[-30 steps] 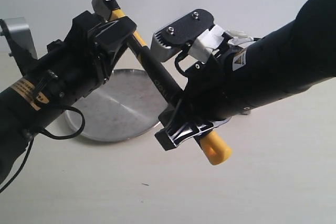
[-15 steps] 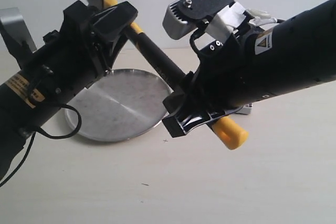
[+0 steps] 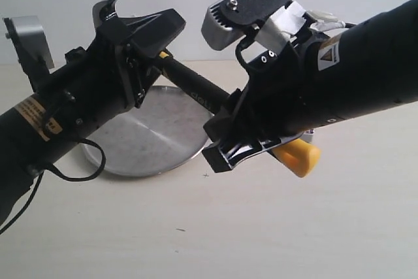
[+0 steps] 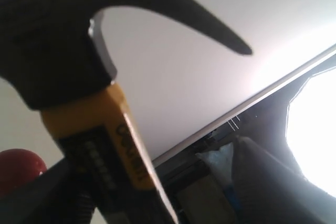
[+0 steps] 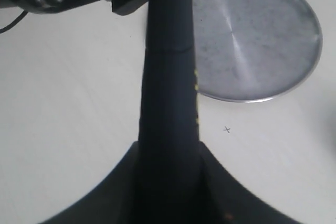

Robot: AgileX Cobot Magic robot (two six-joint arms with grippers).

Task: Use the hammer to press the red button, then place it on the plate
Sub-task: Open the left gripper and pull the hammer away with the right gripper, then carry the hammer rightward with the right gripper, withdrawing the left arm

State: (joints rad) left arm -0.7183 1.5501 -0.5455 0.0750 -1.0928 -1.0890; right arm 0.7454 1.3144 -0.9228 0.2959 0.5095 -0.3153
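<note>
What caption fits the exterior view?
Right gripper holds the hammer in the air near the plate.

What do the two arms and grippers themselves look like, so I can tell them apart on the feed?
Both are black. The left arm carries a yellow-orange label and a loose black cable loop. The right arm has a small triangle sticker and a grey, black-plated camera bracket. The left gripper and right gripper are blocky, glossy black.
</note>
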